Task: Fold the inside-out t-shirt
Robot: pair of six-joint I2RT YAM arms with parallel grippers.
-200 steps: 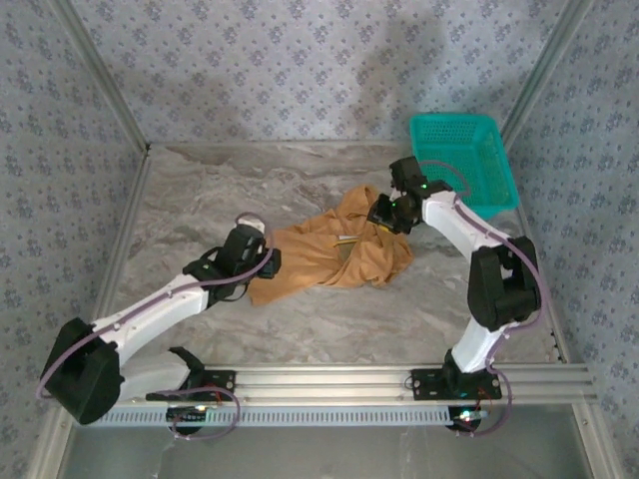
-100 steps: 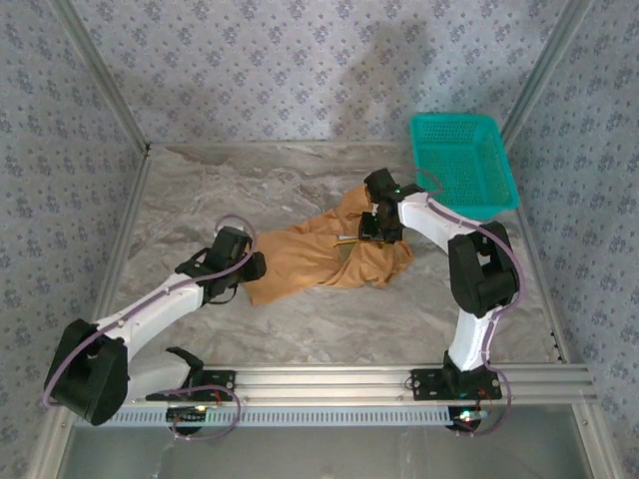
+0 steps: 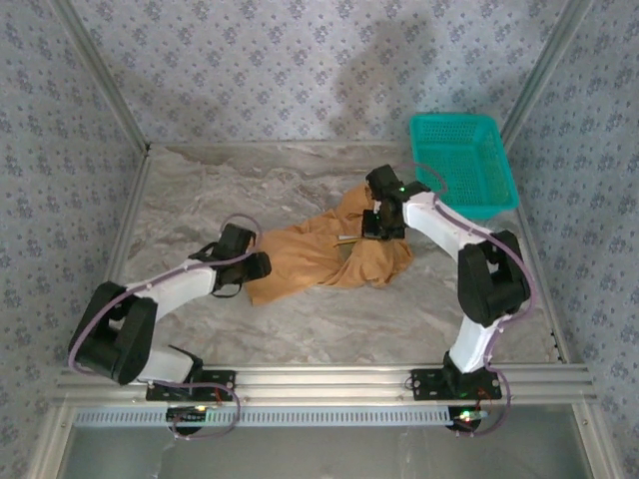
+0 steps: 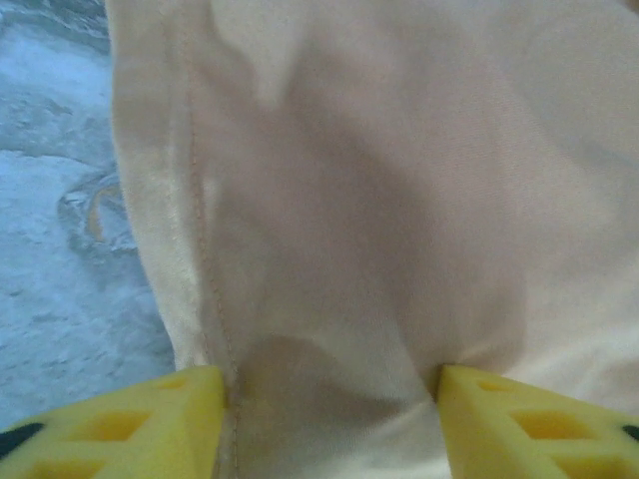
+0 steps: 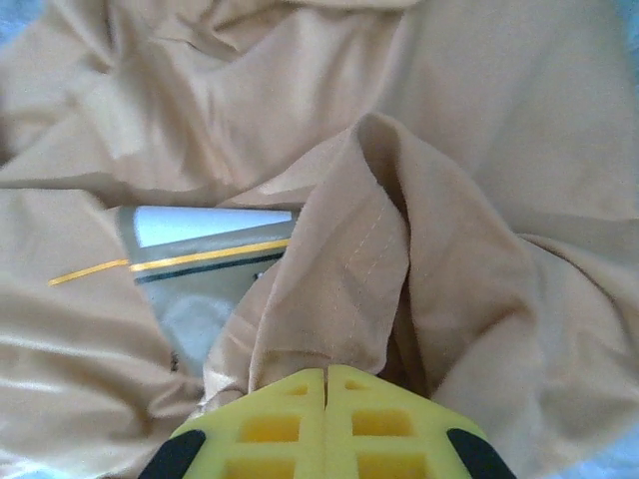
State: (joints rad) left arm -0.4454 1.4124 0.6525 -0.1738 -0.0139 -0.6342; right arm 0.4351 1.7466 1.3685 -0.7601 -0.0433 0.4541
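The inside-out t-shirt is lying bunched and creased on the marble-patterned table, stretching from the middle toward 3 o'clock, with the teal basket sitting well apart in the corner at 1 o'clock. The left gripper is sitting at the shirt's 9 o'clock end with its jaws standing apart. In the left wrist view its yellow fingers are flanking a flat stretch of cloth, the stitched hem running just beside the 9 o'clock finger. The right gripper is working at the shirt's 1 o'clock edge, clenched. In the right wrist view its tips are meeting where a ridged seam fold is rising, and it is apparently nipping that fold. A label with a yellow stripe is showing at 9 o'clock of that ridge. The cloth is looking light, limp and thin, so it is likely drooping and sliding wherever it is unsupported, and a single layer is probably slipping free more easily than a doubled seam. Hems, seams and corners are offering the firmest hold. Taking the 9 o'clock hem and the 1 o'clock seam together is looking like the way to spread it flat.
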